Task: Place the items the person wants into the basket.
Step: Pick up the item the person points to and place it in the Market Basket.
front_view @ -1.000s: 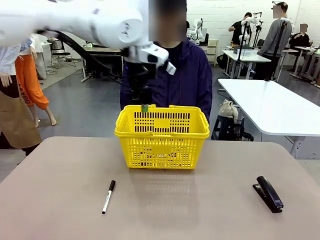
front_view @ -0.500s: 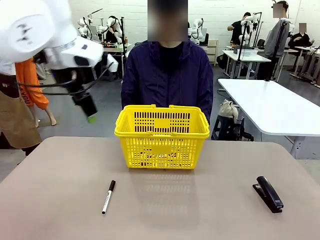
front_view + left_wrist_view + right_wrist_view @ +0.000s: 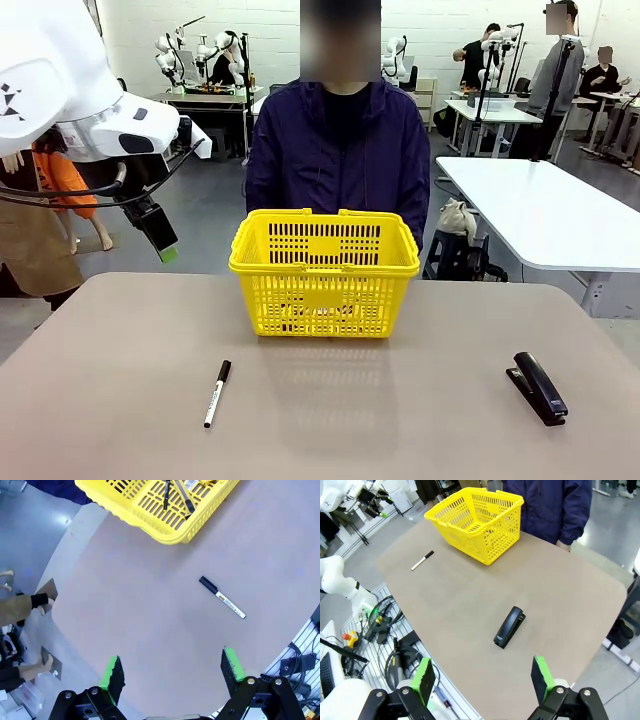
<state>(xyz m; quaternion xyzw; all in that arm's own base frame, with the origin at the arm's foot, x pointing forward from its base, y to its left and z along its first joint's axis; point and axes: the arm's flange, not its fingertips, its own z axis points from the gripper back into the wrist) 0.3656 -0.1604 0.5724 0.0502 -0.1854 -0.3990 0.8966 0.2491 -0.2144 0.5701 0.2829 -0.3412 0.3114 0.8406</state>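
The yellow basket [image 3: 325, 270] stands at the table's far middle, in front of the person [image 3: 338, 150] in a dark navy jacket. In the left wrist view the basket [image 3: 150, 507] holds a thin black pen [image 3: 166, 492] and another long dark item [image 3: 185, 496]. My left gripper [image 3: 163, 250] hangs open and empty above the table's far left edge, well left of the basket; its green pads [image 3: 114, 672] stand wide apart around the left gripper [image 3: 172, 667] midpoint. My right gripper [image 3: 482, 677] is open and empty, high over the table's near right side.
A white marker with a black cap [image 3: 217, 392] lies at the near left; the marker [image 3: 222, 597] is well apart from the basket. A black stapler [image 3: 540, 387] lies at the near right, below my right gripper as the stapler [image 3: 509, 626]. Other tables and people stand behind.
My left arm has swung from above the basket to the left, away from it, with its gripper open throughout. Marker, stapler and basket have not moved.
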